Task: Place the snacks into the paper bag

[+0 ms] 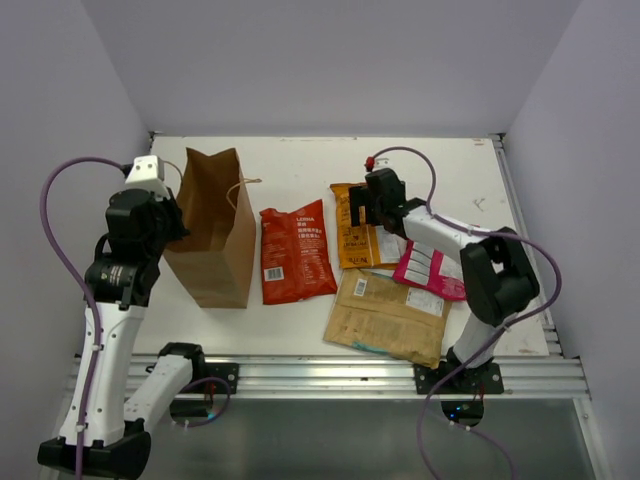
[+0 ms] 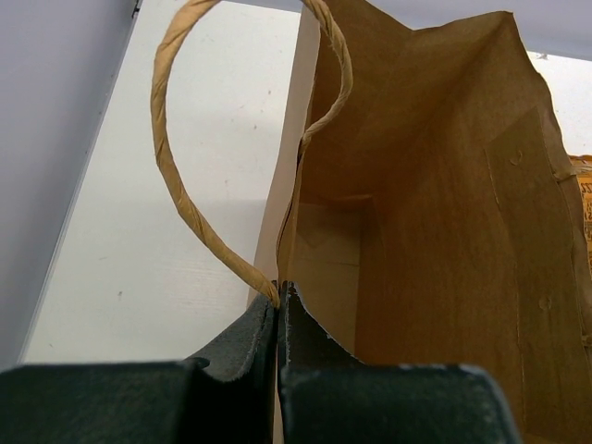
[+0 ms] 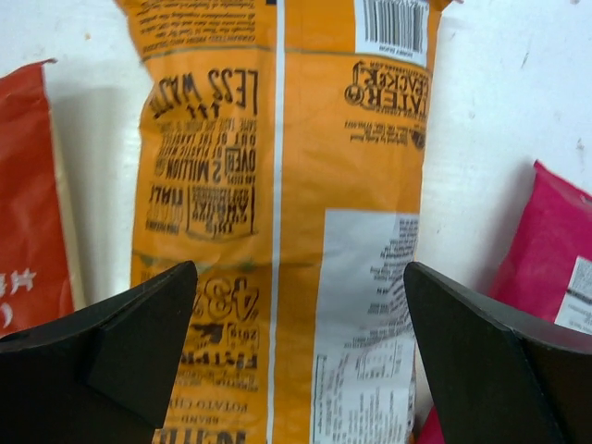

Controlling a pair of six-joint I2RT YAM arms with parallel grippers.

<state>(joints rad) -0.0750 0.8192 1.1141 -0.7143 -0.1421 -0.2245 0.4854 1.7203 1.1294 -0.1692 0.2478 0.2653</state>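
Nearest us, left claw (image 2: 279, 310) fills the bottom of its wrist view, fingers pressed together on the near rim of the paper bag (image 2: 444, 240), right at the root of one twine handle (image 2: 171, 176). We read that as a hold to keep the mouth spread and stop the bag sliding when a packet goes in. The interior looks empty as far as we can see. We can tell from the top view that the bag stands upright.

Over on the other side, right claw (image 3: 301, 277) is spread wide above the orange packet (image 3: 277, 139), one finger at each side edge, lined up for a pinch across its width.

All four snacks lie flat on the tabletop (image 1: 290, 165), right of the bag. The red packet (image 1: 296, 252) is closest to it, orange next, then the magenta packet (image 1: 430, 268) and the tan packet (image 1: 388, 315), tan nearest the arm bases. None bagged.

Crinkly film will likely slip, so we'd want the pinch to gather a fold.
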